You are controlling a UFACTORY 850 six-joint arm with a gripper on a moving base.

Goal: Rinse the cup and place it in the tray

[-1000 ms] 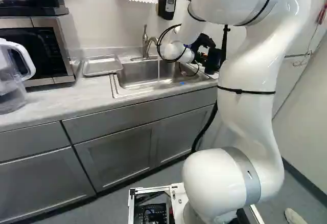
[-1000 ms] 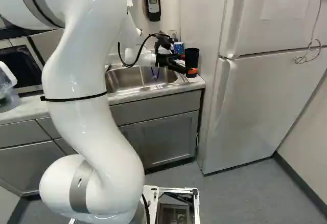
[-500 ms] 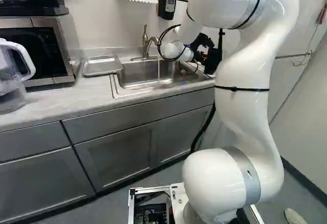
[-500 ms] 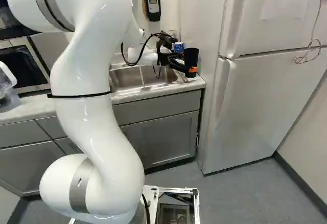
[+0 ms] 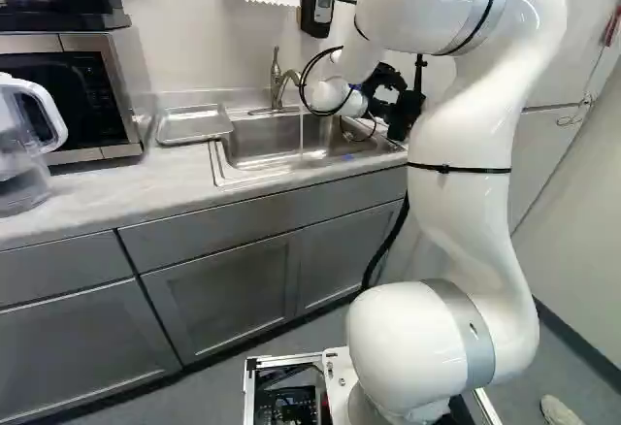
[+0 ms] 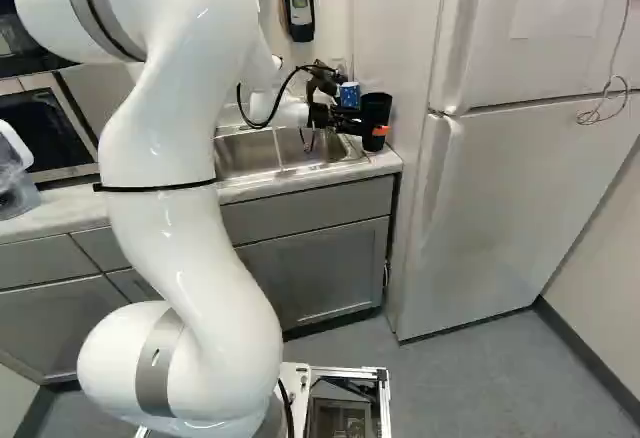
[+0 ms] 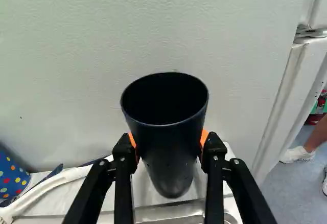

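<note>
The black two-fingered hand (image 6: 374,129) is closed on a tall black tapering cup (image 7: 166,132), its fingers held apart by the cup's width. In the wrist view, an orange pad (image 7: 204,138) bears on each side of the wall, below the rim. The cup's mouth faces up and the cup is upright or nearly so. It is located at the far corner of the grey-topped bench (image 5: 87,202), beyond the steel sink (image 6: 245,153) and close by the side of the white refrigerator (image 6: 500,188); whether its base touches the bench cannot be told.

The white arm (image 5: 466,192) reaches out above the sink. A thin stream of water falls from the metal faucet (image 5: 278,83) into the basin, apart from the cup. The shallow silver metal tray (image 5: 192,125) lies on the bench on the other side of the sink, well apart from the cup. A blue container with coloured dots (image 7: 11,175) is near the cup, with a white curved handle (image 7: 48,188) between them.
</note>
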